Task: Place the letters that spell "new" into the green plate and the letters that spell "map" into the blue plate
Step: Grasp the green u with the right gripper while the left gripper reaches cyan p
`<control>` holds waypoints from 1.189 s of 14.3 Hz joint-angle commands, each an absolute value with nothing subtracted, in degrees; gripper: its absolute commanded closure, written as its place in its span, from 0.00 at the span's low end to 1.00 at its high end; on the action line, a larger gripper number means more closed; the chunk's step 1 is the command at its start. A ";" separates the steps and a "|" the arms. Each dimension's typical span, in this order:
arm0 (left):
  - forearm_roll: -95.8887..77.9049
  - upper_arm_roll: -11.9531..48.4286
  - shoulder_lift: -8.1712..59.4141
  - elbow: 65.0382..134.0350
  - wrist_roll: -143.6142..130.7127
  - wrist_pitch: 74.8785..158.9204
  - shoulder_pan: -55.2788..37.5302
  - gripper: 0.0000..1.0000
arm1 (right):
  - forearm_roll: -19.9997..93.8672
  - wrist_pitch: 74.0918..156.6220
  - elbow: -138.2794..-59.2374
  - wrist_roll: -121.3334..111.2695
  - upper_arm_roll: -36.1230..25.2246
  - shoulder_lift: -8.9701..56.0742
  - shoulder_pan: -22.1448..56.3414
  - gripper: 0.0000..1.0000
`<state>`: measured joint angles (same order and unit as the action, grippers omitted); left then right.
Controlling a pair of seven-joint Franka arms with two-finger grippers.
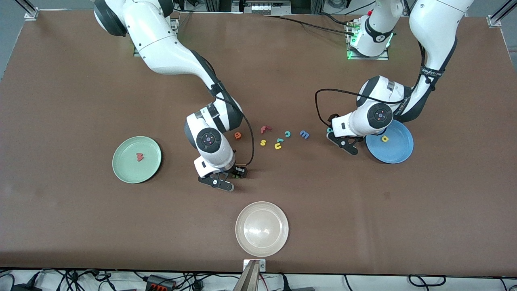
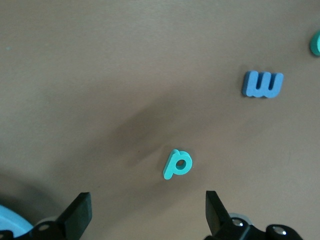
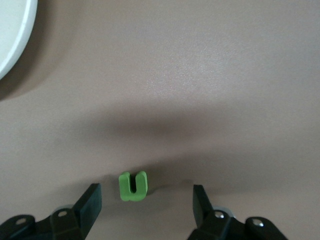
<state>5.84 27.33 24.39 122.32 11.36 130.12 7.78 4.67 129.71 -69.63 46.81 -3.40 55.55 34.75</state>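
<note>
Wrist views alone show green "n" [image 3: 133, 186] between wide right gripper [image 3: 145, 202] fingers, teal "p" [image 2: 177, 164] between wide left gripper [image 2: 148, 210] fingers, mid-tabletop. Red "w" [image 1: 139, 157] lies in green plate [image 1: 125, 169].

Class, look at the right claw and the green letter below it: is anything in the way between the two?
Nothing visible. The green "n" lies flat on bare table between the open fingers of the right claw, with no other letter near it.

Both arms reach down low over the table, right gripper [image 3: 145, 202] and left gripper [image 2: 147, 212] spread apart.
</note>
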 commanded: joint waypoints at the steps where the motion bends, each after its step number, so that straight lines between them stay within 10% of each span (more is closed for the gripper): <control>1: 7.03 27.60 24.43 124.54 12.75 133.49 7.12 0.00 | 4.92 129.64 -67.50 48.08 -4.04 57.13 35.51 0.28; 17: 7.03 27.51 27.77 124.98 12.66 138.69 7.21 0.00 | 4.92 130.87 -67.50 47.20 -3.87 58.01 36.04 0.52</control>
